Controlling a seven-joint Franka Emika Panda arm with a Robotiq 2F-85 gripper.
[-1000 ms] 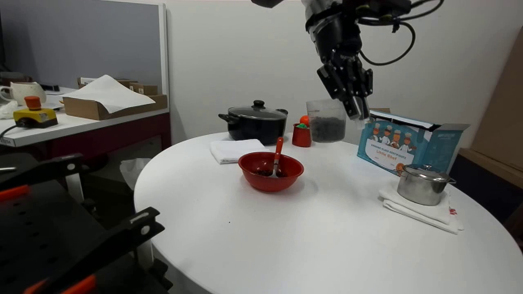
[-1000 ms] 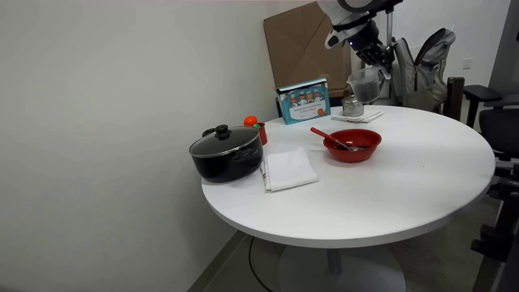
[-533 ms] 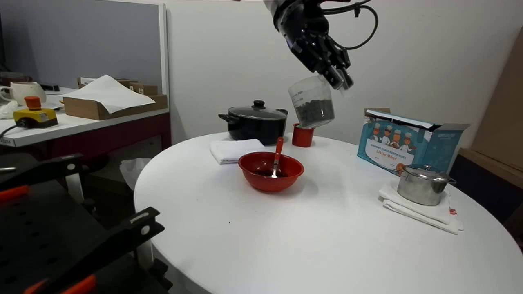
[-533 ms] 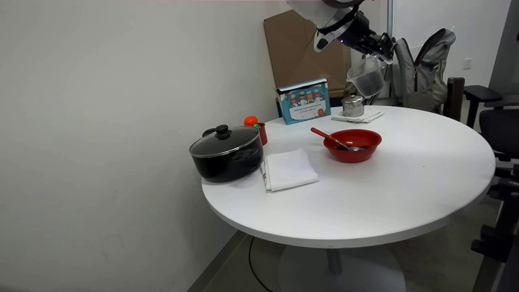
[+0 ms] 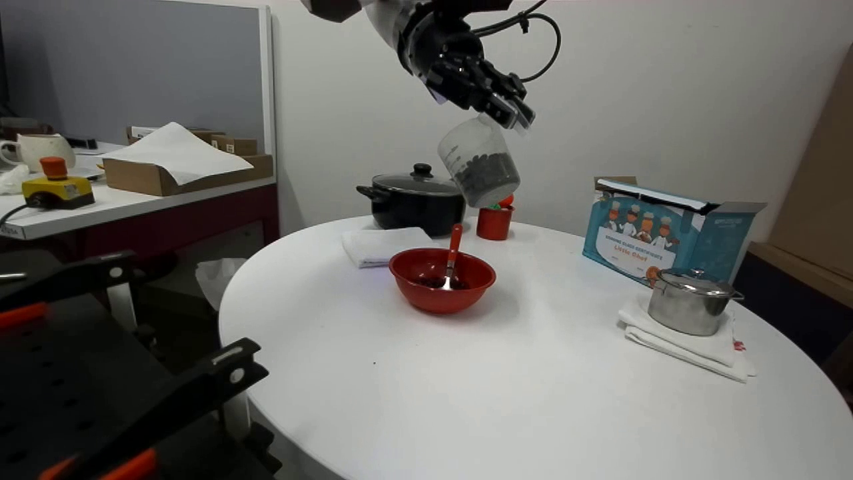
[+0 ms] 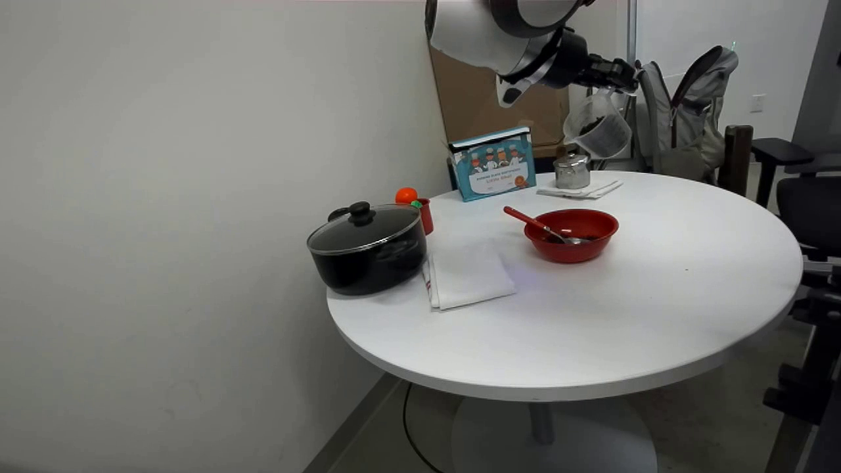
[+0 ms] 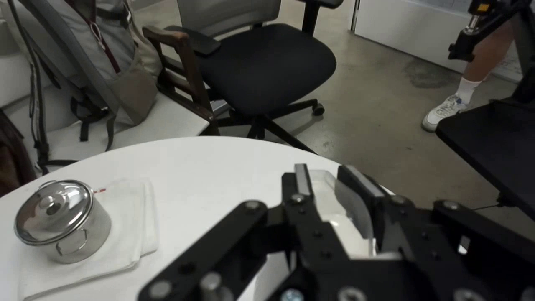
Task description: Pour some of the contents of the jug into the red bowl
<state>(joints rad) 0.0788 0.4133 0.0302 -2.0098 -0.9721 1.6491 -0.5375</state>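
Note:
The jug (image 5: 474, 143) is clear plastic with dark loose pieces inside. It is tilted in the air, its mouth toward the left in both exterior views; in an exterior view (image 6: 601, 135) dark pieces show near the mouth. My gripper (image 5: 517, 115) is shut on the jug's handle, which shows between the fingers (image 7: 324, 169) in the wrist view as a translucent strip (image 7: 355, 207). The red bowl (image 5: 436, 301) stands upright on the table, lower than the jug, also seen in an exterior view (image 6: 571, 253). It holds some dark pieces and a red-handled spoon (image 5: 454, 244).
A black lidded pot (image 5: 416, 210), a folded white cloth (image 5: 383, 247) and a small red cup (image 5: 494, 225) stand behind the bowl. A blue box (image 5: 640, 233) and a metal pot (image 5: 686, 310) on a white cloth (image 5: 700, 353) are at the right. The table (image 5: 426, 400) is round.
The gripper and jug have moved left and up in an exterior view, closer to above the bowl. The jug has gone from nearly upright to clearly tilted, and its contents have shifted toward the mouth.

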